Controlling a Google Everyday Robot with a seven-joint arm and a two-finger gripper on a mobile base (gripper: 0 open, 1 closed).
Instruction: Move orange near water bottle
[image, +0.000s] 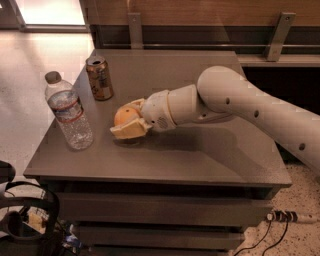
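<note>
My tool (128, 120), clamped around the orange (124, 115), hung low over the table (210, 165), near and right of the water bottle (70, 114).

The hand (128, 124) sits low over the table (200, 160), near the water bottle's (68, 114) right side, tan fingers (131, 131) clasped around the orange (125, 116). Orange and bottle are close, not touching. The bottle stands upright, and a brown-gold can (99, 78) stands just behind it. The white arm (240, 100) stretches away from the bottle.
</note>
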